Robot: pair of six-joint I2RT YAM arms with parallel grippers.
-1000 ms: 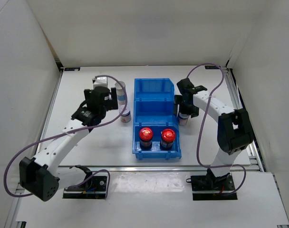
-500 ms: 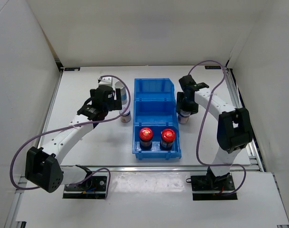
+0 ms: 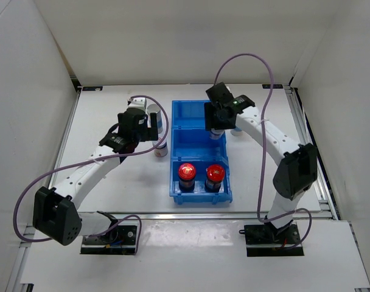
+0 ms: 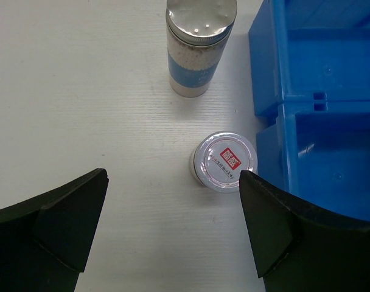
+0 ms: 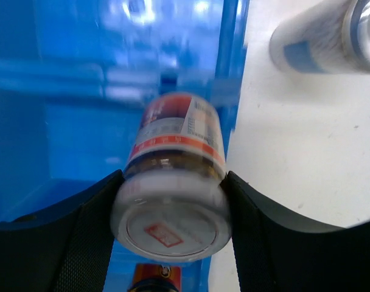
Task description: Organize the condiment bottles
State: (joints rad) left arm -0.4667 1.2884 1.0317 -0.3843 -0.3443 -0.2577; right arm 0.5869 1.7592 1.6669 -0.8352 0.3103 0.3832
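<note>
One short white-lidded jar (image 5: 176,140) hangs in the air, pinched at its lid end between the fingers of the right gripper (image 5: 170,201), tipped a little and sitting roughly over the right-hand wall of the blue bin (image 3: 197,115). That is what worries me: let go there and it could catch the rim, topple, or roll out onto the table (image 3: 142,188). Held so near the lid, it might also swing or slip if the arm jerks. Below it, the front compartment already holds two red-capped bottles (image 3: 187,171), so a drop too far forward could knock them. Just outside that wall is a grey-capped bottle (image 5: 319,36), close enough to be clipped on the way down. Across the bin, the left gripper (image 4: 173,201) is spread wide above a second white-lidded jar (image 4: 224,161) standing just beside the bin's left wall, with another tall bottle (image 4: 200,42) beyond it; that wall leaves little room for the near finger.
</note>
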